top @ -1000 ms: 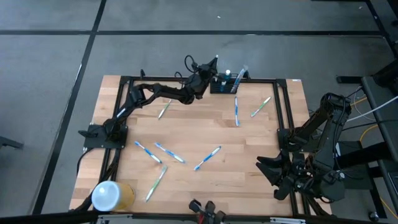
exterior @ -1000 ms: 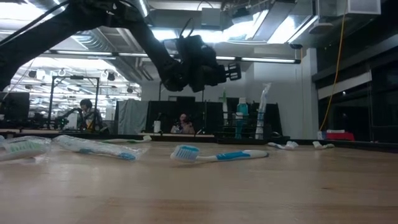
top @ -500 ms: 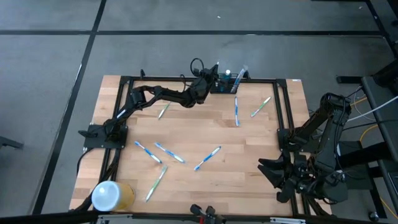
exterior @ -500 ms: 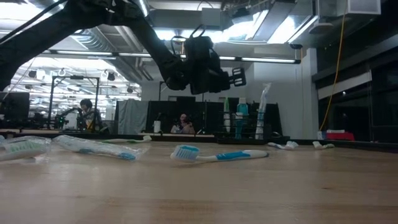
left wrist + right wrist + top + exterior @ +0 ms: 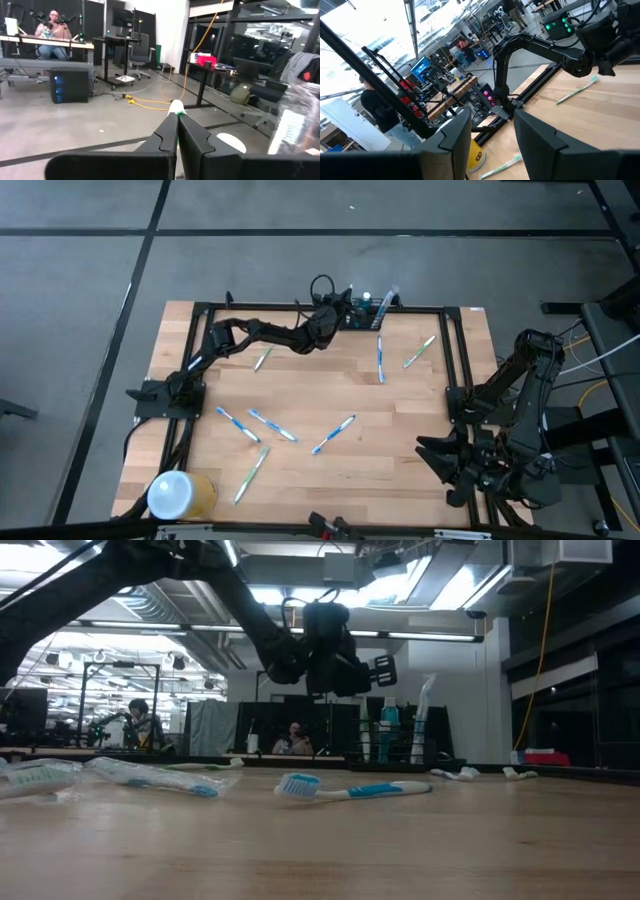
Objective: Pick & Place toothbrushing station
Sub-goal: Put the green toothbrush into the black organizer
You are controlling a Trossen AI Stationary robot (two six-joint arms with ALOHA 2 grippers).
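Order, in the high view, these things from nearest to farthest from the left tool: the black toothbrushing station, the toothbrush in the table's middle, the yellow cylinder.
1. The toothbrushing station, at the far edge, just beside the left tool.
2. The middle toothbrush, out on the open wood.
3. The yellow cylinder, at the near left corner.

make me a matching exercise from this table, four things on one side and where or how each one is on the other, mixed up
Things:
1. left gripper
2. right gripper
3. yellow cylinder
4. toothbrushing station

Places or states:
A. standing at the near left corner of the table
B. standing at the far edge, toothbrushes upright in it
C. shut, raised above the table just left of the rack
D. open, waiting at the near right edge of the table

Pairs: 1-C, 2-D, 3-A, 4-B
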